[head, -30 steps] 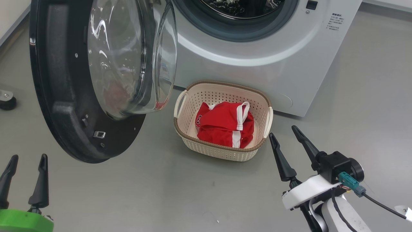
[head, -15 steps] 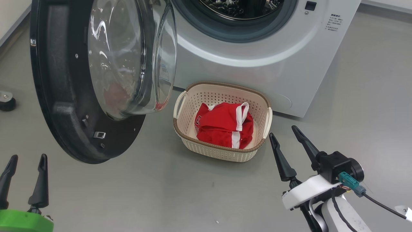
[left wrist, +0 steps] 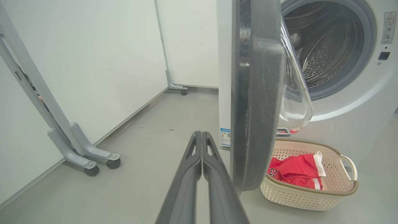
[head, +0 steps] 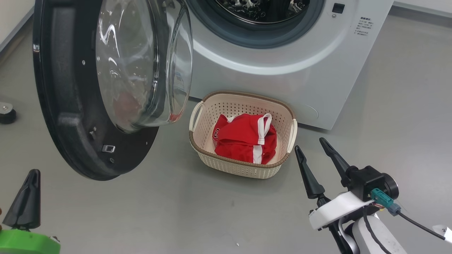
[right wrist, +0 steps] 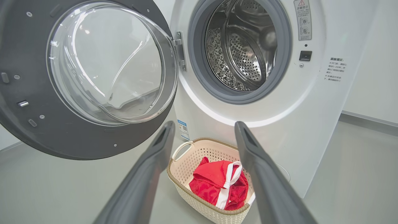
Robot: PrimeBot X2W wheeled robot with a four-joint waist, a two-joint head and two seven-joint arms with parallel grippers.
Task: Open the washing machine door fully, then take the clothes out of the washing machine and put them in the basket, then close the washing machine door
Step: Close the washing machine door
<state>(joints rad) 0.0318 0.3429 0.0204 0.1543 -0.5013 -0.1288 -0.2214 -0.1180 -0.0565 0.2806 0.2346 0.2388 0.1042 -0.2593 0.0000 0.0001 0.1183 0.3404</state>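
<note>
Left gripper (left wrist: 202, 134), fingers pressed together on nothing, points just beside the edge of the washing machine door (head: 63, 106), which stands swung out to the left with its glass bowl facing the basket (head: 243, 170). Right gripper (head: 310, 144), fingers apart, hangs near the basket. Basket on the floor (head: 176, 211) close before the washing machine (head: 282, 70), long axis along its front, holding the clothes (head: 243, 141).

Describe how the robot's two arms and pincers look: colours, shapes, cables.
The left pincer has long, dark, tapering fingers on a bright green mount. The right pincer has the same pointed dark fingers, set on a black housing above a white shell. A teal plug sits on that housing, with a thin black cable trailing from it.
</note>
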